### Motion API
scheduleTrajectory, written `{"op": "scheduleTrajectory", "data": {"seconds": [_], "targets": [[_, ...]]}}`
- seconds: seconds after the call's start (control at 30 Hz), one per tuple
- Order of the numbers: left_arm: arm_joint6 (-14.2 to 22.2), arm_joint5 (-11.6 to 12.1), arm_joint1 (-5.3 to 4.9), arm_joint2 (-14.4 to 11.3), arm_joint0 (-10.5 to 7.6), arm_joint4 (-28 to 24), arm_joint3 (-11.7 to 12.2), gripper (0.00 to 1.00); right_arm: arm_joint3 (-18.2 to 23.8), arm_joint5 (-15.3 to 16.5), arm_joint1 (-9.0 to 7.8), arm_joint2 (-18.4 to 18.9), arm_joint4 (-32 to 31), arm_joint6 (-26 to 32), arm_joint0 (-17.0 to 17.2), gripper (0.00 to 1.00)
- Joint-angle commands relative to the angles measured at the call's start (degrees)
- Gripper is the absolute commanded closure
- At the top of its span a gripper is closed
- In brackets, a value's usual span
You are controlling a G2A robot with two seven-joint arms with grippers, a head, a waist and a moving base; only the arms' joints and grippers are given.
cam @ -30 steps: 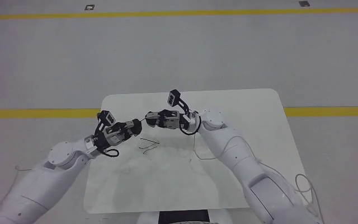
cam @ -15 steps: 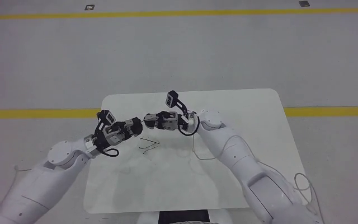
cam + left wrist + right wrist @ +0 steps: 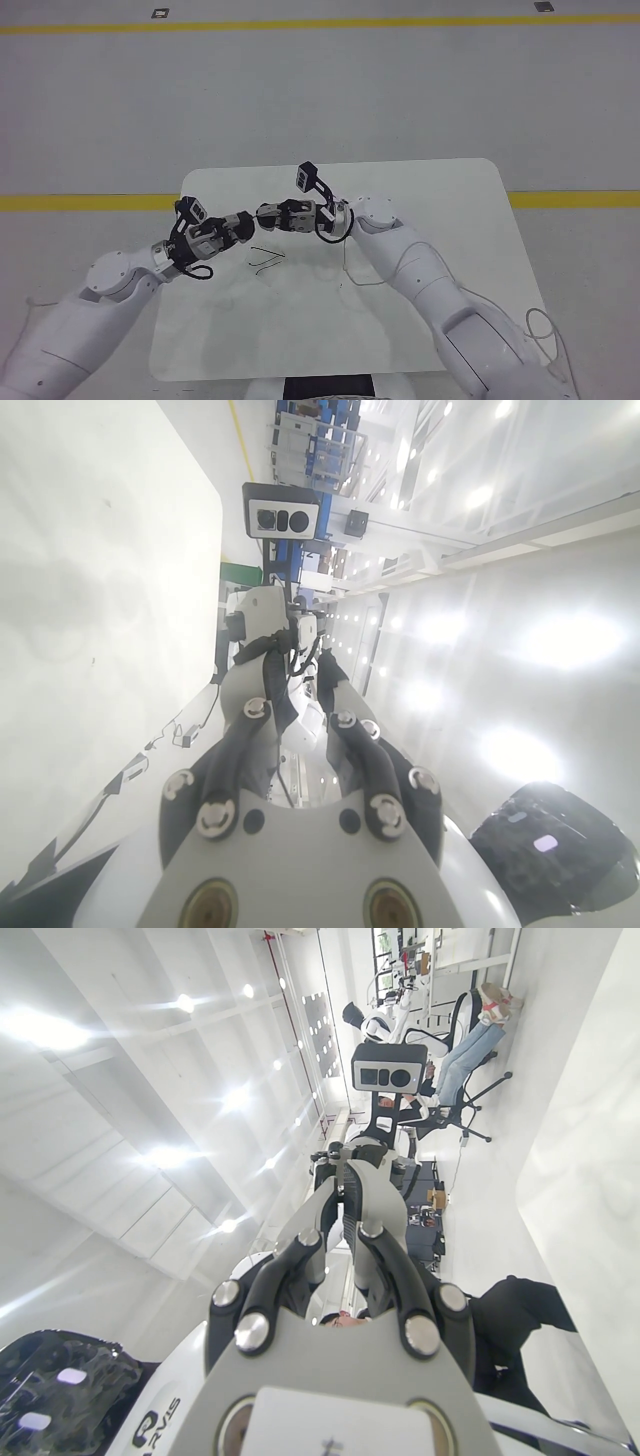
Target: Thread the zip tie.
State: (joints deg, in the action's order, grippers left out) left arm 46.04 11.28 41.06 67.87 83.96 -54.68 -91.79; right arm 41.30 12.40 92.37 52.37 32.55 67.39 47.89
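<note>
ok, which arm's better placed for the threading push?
Right, likely: the right gripper is shut, raised over the table and aimed tip-to-tip at the left gripper. The zip tie itself is too thin to make out.

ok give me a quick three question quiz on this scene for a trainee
1. True or false: the left tool and right tool sit at opposite edges of the table.
2. What lies on the table just robot-side of the tools? a) thin dark strands b) a red cup c) a cardboard box
3. Fill in: the floor shows ___ yellow lines.
Key: 1 false, they nearly meet tip to tip above the table; 2 a; 3 two.
</note>
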Motion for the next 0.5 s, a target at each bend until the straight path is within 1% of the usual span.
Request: {"op": "scheduleTrajectory", "data": {"seconds": [0.0, 0.1, 0.47], "targets": [[0.1, -0.1, 0.13, 0.1, 0.03, 0.1, 0.1, 0.89, 0.1, 0.1, -0.03, 0.0, -0.1, -0.2, 0.1, 1.00], [0.2, -0.2, 0.33, 0.3, 0.07, 0.3, 0.3, 0.91, 0.3, 0.3, -0.10, 0.0, -0.4, -0.4, 0.2, 1.00], [0.2, -0.8, 1.02, 1.0, 0.35, 1.1, 0.6, 0.92, 1.1, 0.3, -0.26, 0.0, -0.4, -0.3, 0.5, 1.00]]}}
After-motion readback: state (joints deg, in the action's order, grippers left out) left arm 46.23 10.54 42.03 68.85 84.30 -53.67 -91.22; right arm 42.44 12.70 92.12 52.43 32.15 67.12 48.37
